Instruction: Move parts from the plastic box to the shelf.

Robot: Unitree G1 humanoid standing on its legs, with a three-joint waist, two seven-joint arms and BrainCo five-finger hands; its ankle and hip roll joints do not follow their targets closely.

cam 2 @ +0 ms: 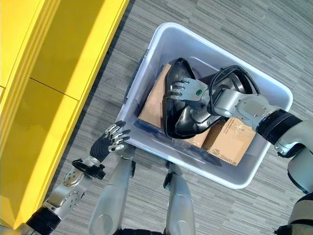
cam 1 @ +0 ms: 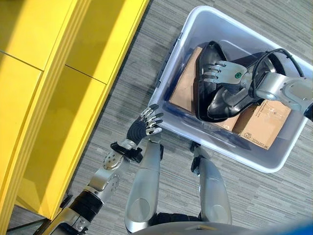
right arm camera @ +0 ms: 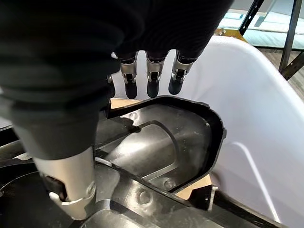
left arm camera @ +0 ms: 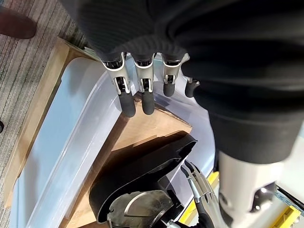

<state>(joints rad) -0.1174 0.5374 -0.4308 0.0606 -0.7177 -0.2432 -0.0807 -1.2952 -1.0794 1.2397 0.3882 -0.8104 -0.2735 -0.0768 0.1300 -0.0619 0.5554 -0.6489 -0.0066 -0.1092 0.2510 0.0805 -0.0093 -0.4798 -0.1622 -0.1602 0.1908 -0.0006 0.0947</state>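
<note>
A translucent pale-blue rectangular plastic box (cam 2: 254, 166) sits on grey striped carpet floor (cam 2: 254, 29), holding a glossy black moulded plastic part (cam 2: 188, 120) with a raised rim that lies tilted across two brown cardboard boxes (cam 2: 230, 142) packed in the bottom. The robot's right hand (cam 2: 188, 90) reaches into the box from the right and rests above the upper end of the black part, its fingers (right arm camera: 152, 76) straight and relaxed just over the part's rim, curled round nothing. A second dark part with a rounded opening (cam 2: 239, 78) lies behind the right forearm, toward the box's far wall. The left hand (cam 1: 149, 122) hovers outside the box, just beside its near left wall, fingers (left arm camera: 135, 92) spread and loosely extended, holding nothing; in the left wrist view they hang over the box wall and the cardboard edge. A bright yellow cabinet-like shelf (cam 1: 54, 98) with flat panels runs along the robot's left, well apart from the box across a strip of carpet. The box wall stands between the left hand and the parts. A pale wooden strip (left arm camera: 40, 109) shows alongside the box in the left wrist view.
</note>
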